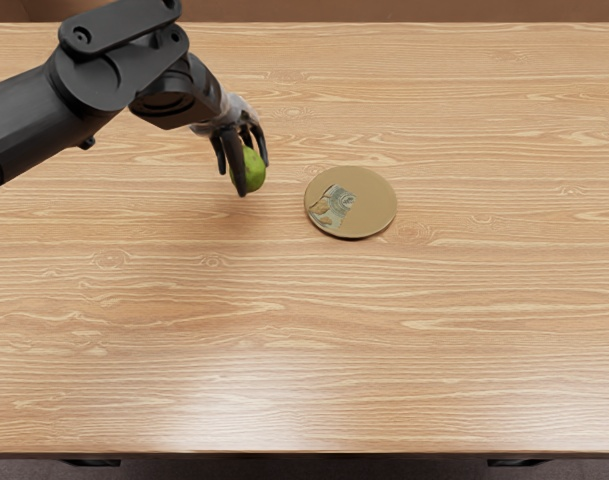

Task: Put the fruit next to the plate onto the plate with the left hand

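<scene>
Green fruit [253,172] is in the left robot hand [236,140], just left of the plate [380,196] w/ a strip of bare desk between them, so not on the plate yet. From my feed it's small, roundish, smooth-skinned, yellow-green; can't name the kind any closer than that. Dark fingers [239,168] curl down over it from above, one running across its front face, so the hand is closed round the fruit. Can't tell whether the fruit's underside touches the wood or sits just clear of it.

Left arm [44,100] comes in from the upper-left corner: matte dark-grey, chunky cylindrical segments, a flat bracket-like piece on top w/ a round hole near its end.

Plate is a flat, thin round disc, tan-gold, w/ an irregular grey and brown printed design on its left half. Nothing lies on it.

Desk [304,340] is light wood w/ long horizontal grain lines and a few knots, slight sheen toward the near edge. Right arm isn't in my view.
</scene>
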